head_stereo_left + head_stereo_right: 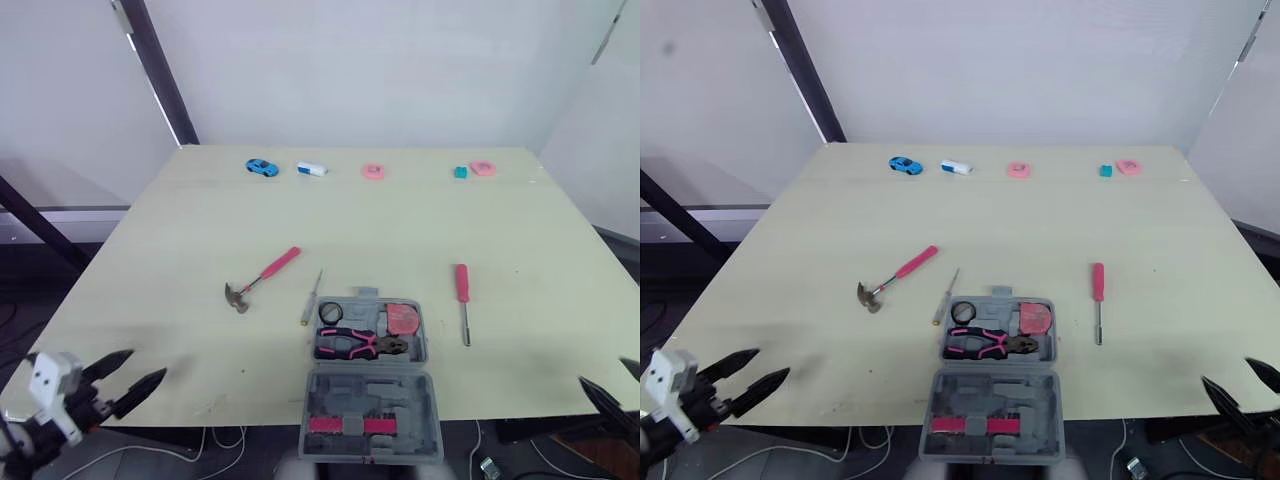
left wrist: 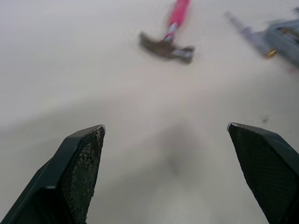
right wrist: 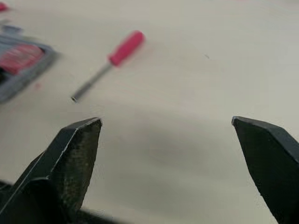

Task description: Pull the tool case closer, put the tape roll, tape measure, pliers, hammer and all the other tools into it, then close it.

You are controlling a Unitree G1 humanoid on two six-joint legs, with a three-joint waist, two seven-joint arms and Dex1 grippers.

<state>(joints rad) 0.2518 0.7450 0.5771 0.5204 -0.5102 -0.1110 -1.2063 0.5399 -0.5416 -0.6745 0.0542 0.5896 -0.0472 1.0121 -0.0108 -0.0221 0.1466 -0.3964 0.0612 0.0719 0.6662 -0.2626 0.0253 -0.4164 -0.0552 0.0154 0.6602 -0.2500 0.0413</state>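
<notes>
- Head view: the tool case [image 1: 400,395] lies open at the middle of the table's [image 1: 400,230] near edge, with its lid on the robot's side. In its tray are the black tape roll [image 1: 331,312], the pink-handled pliers [image 1: 360,345] and the red tape measure [image 1: 404,320].
- The hammer [image 1: 262,279] lies on the table to the left of the case, apart from it. A slim screwdriver [image 1: 312,298] lies between the two, just beside the case's far-left corner. A red-handled screwdriver [image 1: 463,300] lies to the right of the case, clear of it. A blue toy car [image 1: 262,167] and a few small items stand along the far edge.
- The left gripper [image 1: 148,365] hangs at the near-left corner, released and empty. The right gripper [image 1: 608,378] is at the near-right corner, also spread and holding nothing.
- Left wrist view: its fingers [image 2: 79,168] stand wide apart over bare tabletop. The hammer lies beyond them, and a blurred corner of the case is off to one side.
- Right wrist view: its fingers [image 3: 70,158] are wide apart above the table. The red-handled screwdriver and the case's edge lie ahead.
</notes>
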